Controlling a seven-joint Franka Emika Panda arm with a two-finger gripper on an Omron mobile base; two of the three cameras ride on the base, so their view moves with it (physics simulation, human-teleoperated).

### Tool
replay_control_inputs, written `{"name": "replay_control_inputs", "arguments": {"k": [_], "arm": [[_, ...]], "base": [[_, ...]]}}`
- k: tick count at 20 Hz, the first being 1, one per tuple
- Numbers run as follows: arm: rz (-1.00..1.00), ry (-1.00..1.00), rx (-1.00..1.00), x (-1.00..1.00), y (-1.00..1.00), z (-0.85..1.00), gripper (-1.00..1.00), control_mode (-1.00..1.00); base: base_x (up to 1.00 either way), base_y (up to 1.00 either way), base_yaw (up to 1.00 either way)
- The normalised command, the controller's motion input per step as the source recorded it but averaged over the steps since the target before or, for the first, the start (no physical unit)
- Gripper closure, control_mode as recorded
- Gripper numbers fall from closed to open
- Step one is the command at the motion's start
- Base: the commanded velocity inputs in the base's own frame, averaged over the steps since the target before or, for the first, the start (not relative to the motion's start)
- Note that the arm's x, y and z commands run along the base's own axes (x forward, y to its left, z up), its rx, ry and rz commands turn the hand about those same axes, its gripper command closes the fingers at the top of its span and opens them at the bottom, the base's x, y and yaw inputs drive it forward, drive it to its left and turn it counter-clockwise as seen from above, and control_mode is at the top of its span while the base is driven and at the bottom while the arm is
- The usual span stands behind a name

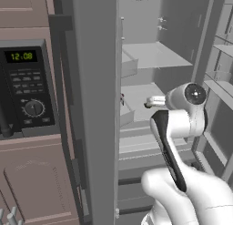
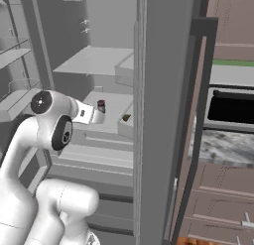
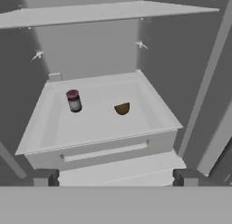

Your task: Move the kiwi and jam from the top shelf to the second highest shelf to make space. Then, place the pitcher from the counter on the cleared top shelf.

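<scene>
Two things sit ahead of the spread, empty gripper (image 3: 113, 178) on the fridge shelf (image 3: 90, 128): the jam (image 3: 74, 100) to the left, the kiwi (image 3: 122, 109) to the right, well apart.

1. The small dark glass jam jar (image 3: 74, 101) with its reddish band is looking smooth and faintly glossy.
2. The tiny olive-brown kiwi (image 3: 122, 109) is showing a dull, matt skin.
3. The pale-grey fridge shelf panel (image 3: 104, 123) under both is appearing as smooth matt plastic.
4. The grey-and-white speckled stone counter (image 2: 225, 147) is reading as polished.
5. The black microwave panel (image 1: 27, 89) is looking like matt plastic.
</scene>
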Motion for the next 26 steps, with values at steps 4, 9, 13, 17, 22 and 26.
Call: {"name": "replay_control_inputs", "arguments": {"k": [4,9,13,17,22,26], "arm": [[0.03,0.05,0.06,-0.91,0.09,0.6,-1.0,-1.0],[0.09,0.14,0.04,-0.76,0.26,0.48,-1.0,-1.0],[0.02,0.15,0.0,-0.41,0.04,0.27,-1.0,-1.0],[0.0,0.01,0.0,-0.22,-0.03,0.14,-1.0,-1.0],[0.0,0.0,0.0,-0.09,-0.01,0.02,-1.0,-1.0],[0.0,0.0,0.0,0.0,0.0,0.0,-1.0,-1.0]], "base": [[0.0,0.0,0.0],[0.0,0.0,0.0],[0.0,0.0,0.0],[0.0,0.0,0.0],[0.0,0.0,0.0],[0.0,0.0,0.0]]}}
